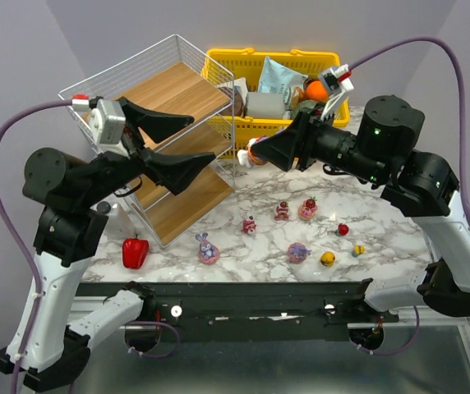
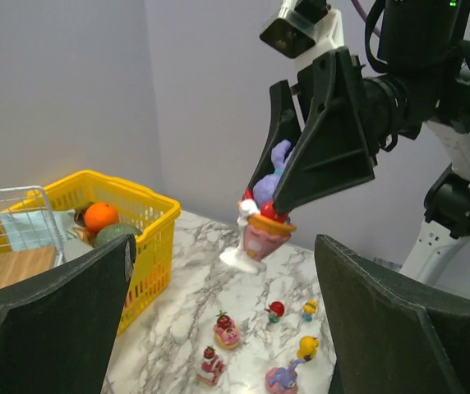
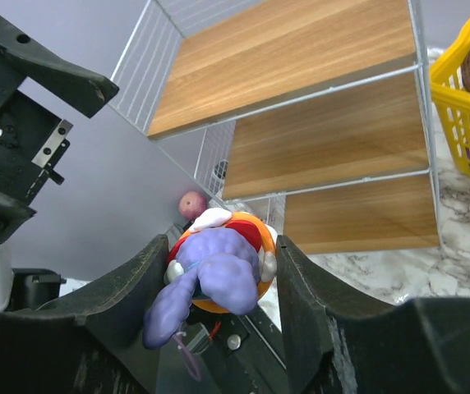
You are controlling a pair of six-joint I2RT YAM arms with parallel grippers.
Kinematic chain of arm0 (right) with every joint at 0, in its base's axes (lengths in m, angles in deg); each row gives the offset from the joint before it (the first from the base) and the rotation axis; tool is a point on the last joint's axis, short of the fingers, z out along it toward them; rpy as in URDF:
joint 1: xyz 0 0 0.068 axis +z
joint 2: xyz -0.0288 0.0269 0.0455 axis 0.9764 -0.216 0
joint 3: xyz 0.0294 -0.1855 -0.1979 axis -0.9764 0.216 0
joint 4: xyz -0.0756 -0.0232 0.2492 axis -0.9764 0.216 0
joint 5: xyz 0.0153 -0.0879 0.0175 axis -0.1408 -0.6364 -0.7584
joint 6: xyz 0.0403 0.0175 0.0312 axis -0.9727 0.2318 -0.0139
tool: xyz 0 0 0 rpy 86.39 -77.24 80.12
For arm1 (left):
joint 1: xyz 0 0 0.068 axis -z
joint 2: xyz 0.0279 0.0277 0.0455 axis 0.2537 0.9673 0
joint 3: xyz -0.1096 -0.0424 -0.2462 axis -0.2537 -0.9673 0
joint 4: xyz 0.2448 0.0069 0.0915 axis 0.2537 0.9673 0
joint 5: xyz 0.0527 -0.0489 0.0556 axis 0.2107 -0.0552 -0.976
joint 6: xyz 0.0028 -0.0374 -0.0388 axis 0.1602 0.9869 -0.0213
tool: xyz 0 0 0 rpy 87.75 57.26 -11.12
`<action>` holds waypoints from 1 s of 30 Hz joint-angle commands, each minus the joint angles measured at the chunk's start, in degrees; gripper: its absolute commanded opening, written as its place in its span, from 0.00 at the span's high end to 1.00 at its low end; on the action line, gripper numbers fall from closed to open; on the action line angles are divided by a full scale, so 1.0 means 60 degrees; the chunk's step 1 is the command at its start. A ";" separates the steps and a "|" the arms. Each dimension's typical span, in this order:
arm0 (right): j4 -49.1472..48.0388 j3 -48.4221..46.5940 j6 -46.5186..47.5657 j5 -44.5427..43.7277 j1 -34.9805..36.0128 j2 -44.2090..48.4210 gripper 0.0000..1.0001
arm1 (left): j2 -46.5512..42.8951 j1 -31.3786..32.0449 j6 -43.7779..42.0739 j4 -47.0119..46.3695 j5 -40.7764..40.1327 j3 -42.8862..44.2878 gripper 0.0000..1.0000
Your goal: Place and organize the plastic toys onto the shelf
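While right pincer (image 2: 269, 198) clamps bunny toy (image 2: 264, 234) between its fingers | left pincer (image 1: 203, 141) spread wide

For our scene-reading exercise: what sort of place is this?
Likely a robotics lab bench: a left arm and right arm at a marble-look table, with a shelf and yellow basket as props.
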 commanded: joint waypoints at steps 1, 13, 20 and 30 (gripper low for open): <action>0.0614 -0.0388 -0.0630 -0.0608 0.0071 -0.0167 0.98 | 0.0768 0.1389 -0.0571 0.0629 -0.2555 0.0352 0.05; 0.1420 -0.1311 -0.1422 -0.0979 -0.0060 -0.0489 0.97 | 0.1106 0.3518 -0.2901 0.1011 -0.2912 -0.0336 0.01; 0.1450 -0.1355 -0.1392 -0.0029 -0.0090 -0.0621 0.97 | 0.1296 0.3899 -0.3078 0.0733 -0.2882 -0.0512 0.02; 0.1202 -0.1179 -0.1378 0.0896 -0.0089 -0.0841 0.97 | 0.1632 0.4104 -0.3034 0.0541 -0.2809 -0.0659 0.28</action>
